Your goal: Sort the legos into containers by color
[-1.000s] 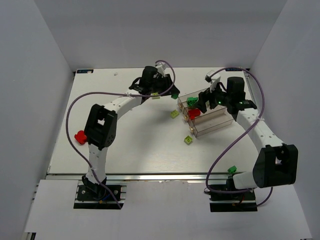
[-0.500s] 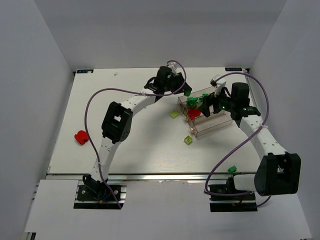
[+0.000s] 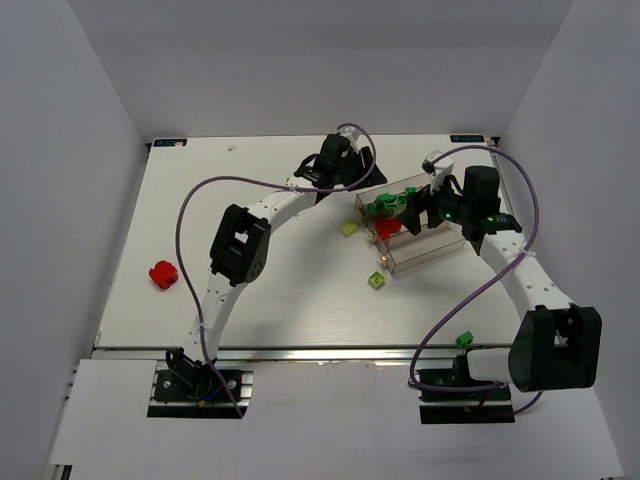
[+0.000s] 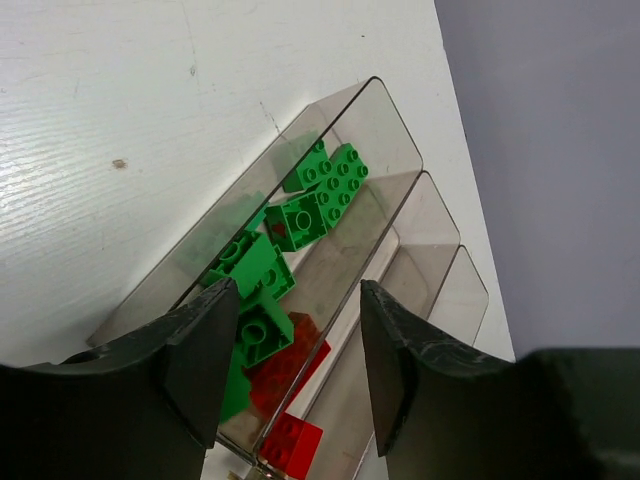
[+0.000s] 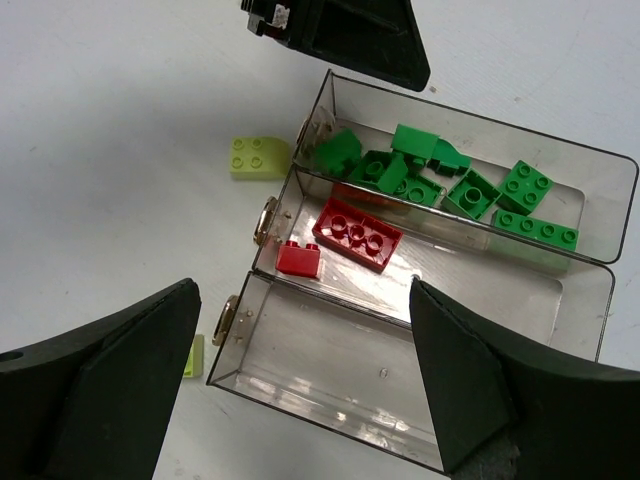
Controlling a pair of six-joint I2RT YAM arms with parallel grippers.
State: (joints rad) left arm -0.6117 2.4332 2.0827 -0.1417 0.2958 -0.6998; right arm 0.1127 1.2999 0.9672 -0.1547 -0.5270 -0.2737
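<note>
Grey walls [image 3: 60, 150] enclose a white table [image 3: 250, 290]. The three-bin tray [image 3: 425, 258] sits right of centre in the upper half of the top view.

**Contents.** In the right wrist view, the upper bin holds the green bricks [image 5: 440, 180]. The middle bin holds two red bricks [image 5: 357, 235]. The lower bin shows nothing inside.

**Tool state.**
- The left gripper [image 4: 300, 300] hovers over the left end of the green bin. Its jaws are spread and nothing is between them.
- The right gripper [image 5: 305, 290] hangs above the tray. Its jaws are wide apart and it carries nothing.

**Step in hand.** The left gripper's position suggests the release stage of a green placement. Neither arm has started a new pick.

**Outstanding bricks (top view).**
- One lime brick [image 3: 348, 228] lies just beside the tray's left end.
- A second lime brick [image 3: 376, 281] lies below the tray.
- A loose red brick [image 3: 161, 273] lies at far left.
- A loose green brick [image 3: 464, 340] lies near the lower edge on the right.

**Next move.** The lime brick beside the tray is probably the closest target.
1. Lift the chosen gripper clear of the bin walls.
2. Centre the open jaws over the brick and descend without nudging the tray.
3. Close on the brick's flat sides.
4. Carry it to the unfilled lower bin.
</note>
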